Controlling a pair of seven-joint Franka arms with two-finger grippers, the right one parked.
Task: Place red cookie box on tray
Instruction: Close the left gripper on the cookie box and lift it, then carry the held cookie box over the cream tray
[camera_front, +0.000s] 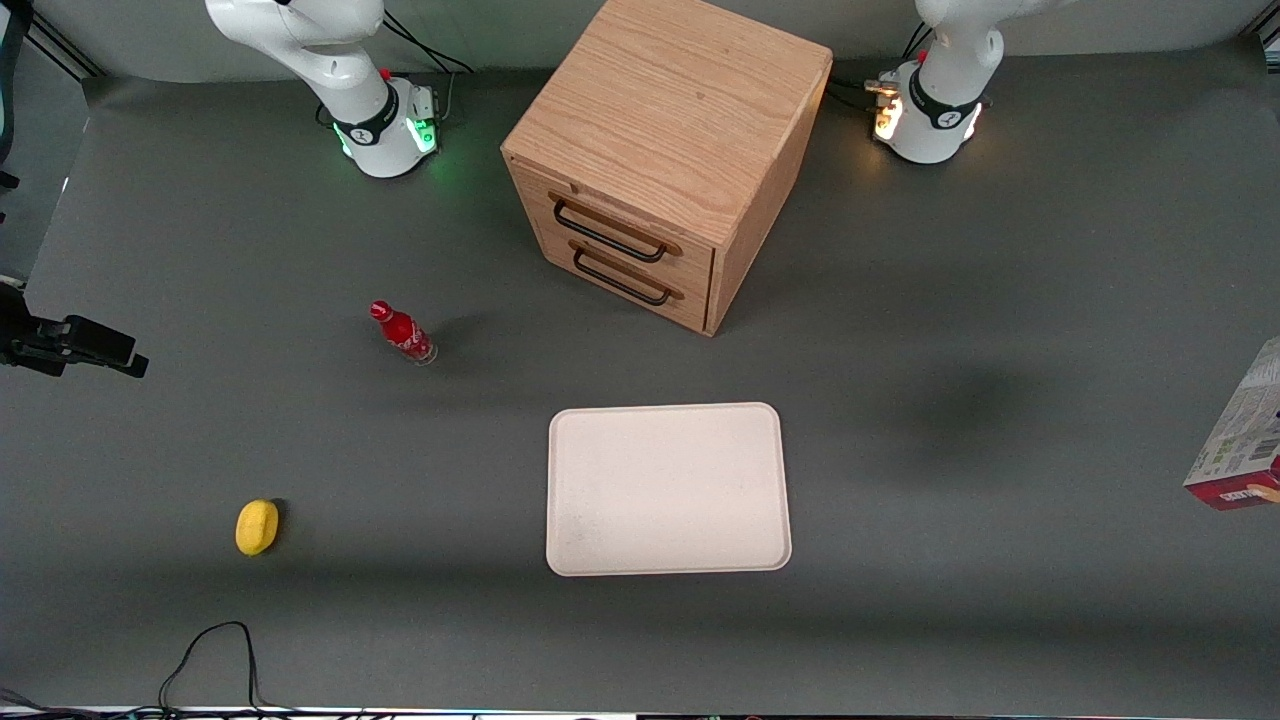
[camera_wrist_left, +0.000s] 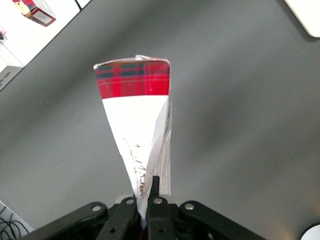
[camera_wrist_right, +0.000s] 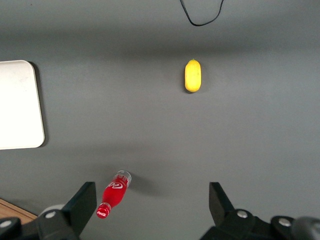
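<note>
The red cookie box (camera_wrist_left: 135, 100) has pale printed faces and a red tartan end. My left gripper (camera_wrist_left: 145, 194) is shut on its thin edge, and the tartan end points away from the fingers. In the front view the red cookie box (camera_front: 1238, 440) shows tilted at the working arm's end of the table, partly cut off by the frame edge, and the gripper itself is out of sight there. The cream-white tray (camera_front: 668, 490) lies flat mid-table, well apart from the box, with nothing on it. One corner of the tray (camera_wrist_left: 306, 16) shows in the left wrist view.
A wooden two-drawer cabinet (camera_front: 665, 150) stands farther from the front camera than the tray. A small red bottle (camera_front: 402, 333) and a yellow lemon (camera_front: 257, 526) sit toward the parked arm's end. A black cable (camera_front: 215, 650) loops at the near edge.
</note>
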